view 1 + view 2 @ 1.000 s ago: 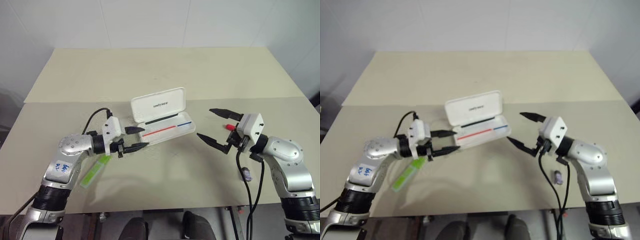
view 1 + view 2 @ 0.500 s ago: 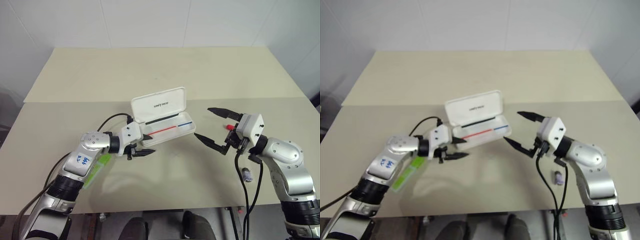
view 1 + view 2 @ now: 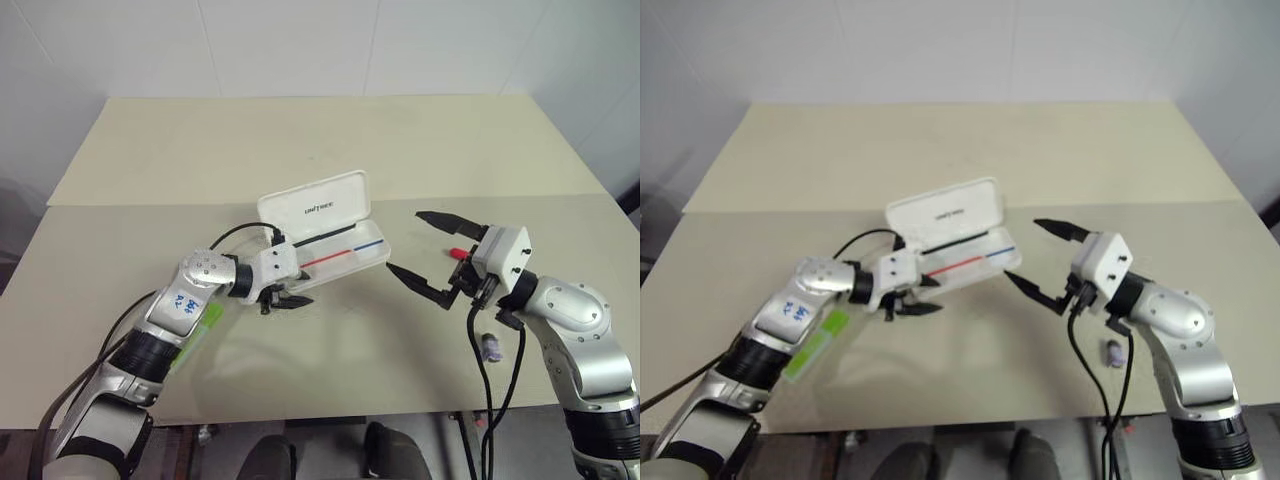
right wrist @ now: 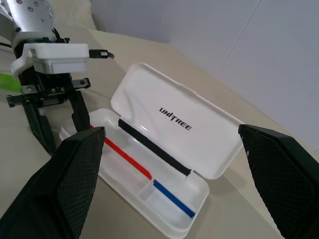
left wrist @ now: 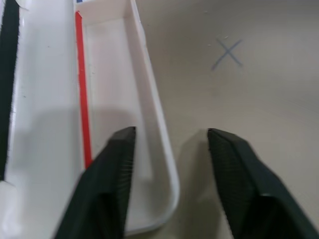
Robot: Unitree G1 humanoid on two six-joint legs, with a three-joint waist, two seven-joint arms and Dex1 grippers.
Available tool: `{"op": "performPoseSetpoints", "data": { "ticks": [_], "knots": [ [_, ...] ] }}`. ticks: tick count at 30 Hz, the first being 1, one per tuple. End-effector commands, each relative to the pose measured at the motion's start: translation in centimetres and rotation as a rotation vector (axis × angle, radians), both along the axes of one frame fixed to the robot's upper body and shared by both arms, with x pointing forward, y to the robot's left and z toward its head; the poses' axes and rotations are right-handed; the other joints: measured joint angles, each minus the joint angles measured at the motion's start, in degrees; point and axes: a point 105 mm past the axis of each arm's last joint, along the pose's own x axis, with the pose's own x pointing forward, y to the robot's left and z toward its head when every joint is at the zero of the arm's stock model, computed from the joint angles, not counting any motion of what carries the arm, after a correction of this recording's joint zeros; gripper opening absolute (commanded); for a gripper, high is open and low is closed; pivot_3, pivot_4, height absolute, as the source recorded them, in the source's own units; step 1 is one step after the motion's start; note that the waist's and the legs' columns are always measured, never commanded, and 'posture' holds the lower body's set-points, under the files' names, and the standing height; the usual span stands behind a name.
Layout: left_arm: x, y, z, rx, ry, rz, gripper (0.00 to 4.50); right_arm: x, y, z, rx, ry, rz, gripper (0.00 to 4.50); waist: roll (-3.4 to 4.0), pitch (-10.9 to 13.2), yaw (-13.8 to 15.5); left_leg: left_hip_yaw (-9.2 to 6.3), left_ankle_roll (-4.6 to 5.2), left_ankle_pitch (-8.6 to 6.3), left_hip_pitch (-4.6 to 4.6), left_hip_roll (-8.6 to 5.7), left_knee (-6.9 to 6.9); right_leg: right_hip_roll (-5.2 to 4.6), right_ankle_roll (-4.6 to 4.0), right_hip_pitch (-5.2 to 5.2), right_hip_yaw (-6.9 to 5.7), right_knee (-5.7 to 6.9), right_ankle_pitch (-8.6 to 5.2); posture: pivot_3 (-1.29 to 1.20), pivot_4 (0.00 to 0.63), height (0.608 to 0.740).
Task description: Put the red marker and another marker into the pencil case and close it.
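A light-green highlighter (image 3: 196, 335) lies on the table (image 3: 300, 150) under the left arm. The left gripper (image 3: 287, 297), jaws parted, straddles the near wall of the open pencil case (image 3: 325, 232). The right gripper (image 3: 428, 256) gapes empty; the red marker (image 3: 457, 254) lies behind it.

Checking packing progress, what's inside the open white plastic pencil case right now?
The white hinged plastic pencil case holds no markers, just red and blue lines and a black strip; the left gripper covers its near corner.
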Motion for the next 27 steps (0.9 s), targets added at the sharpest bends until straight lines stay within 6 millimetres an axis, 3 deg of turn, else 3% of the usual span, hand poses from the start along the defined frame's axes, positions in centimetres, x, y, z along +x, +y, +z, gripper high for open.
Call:
{"op": "performPoseSetpoints", "data": {
  "ticks": [1,3,5,19,27],
  "knots": [
    [0.1,0.5,-1.2,0.070,0.051,0.003,0.96,-0.3,-0.3,2.1,0.014,-0.077,-0.008,4.50,-0.01,0.00,-0.01,0.02,0.00,0.00,0.02,0.00,-0.01,0.00,0.00,0.00,0.00,0.00,0.00,0.00,0.150,0.740],
    [0.3,0.1,-1.1,0.081,0.050,-0.006,0.29,-0.2,-0.3,2.4,0.013,-0.087,-0.009,4.50,-0.01,-0.01,0.02,0.04,0.00,0.00,0.01,0.00,-0.02,0.00,0.00,-0.01,-0.01,0.00,0.00,0.00,0.150,0.740],
    [0.3,-0.3,-1.1,0.085,0.052,-0.018,0.03,-0.1,-0.3,2.5,0.013,-0.092,-0.010,4.50,-0.02,-0.02,0.27,0.05,0.00,0.00,0.00,0.00,0.00,0.00,0.00,0.00,-0.01,0.01,0.00,0.00,0.150,0.740],
    [-3.3,-2.2,0.0,0.079,0.040,-0.207,0.03,-0.3,-0.6,2.6,-0.007,-0.074,-0.012,4.50,-0.06,-0.05,0.18,0.05,0.02,-0.01,-0.08,-0.01,-0.04,-0.02,-0.04,-0.13,-0.02,0.04,0.03,0.00,0.150,0.740],
    [-5.3,-2.6,-0.1,0.084,0.054,-0.218,0.03,-0.5,-0.4,2.3,-0.003,-0.042,0.004,4.50,-0.07,-0.04,0.17,0.11,0.03,-0.02,-0.18,0.00,-0.13,-0.03,-0.04,-0.26,-0.06,0.06,0.03,0.00,0.150,0.740]
  ]
}}
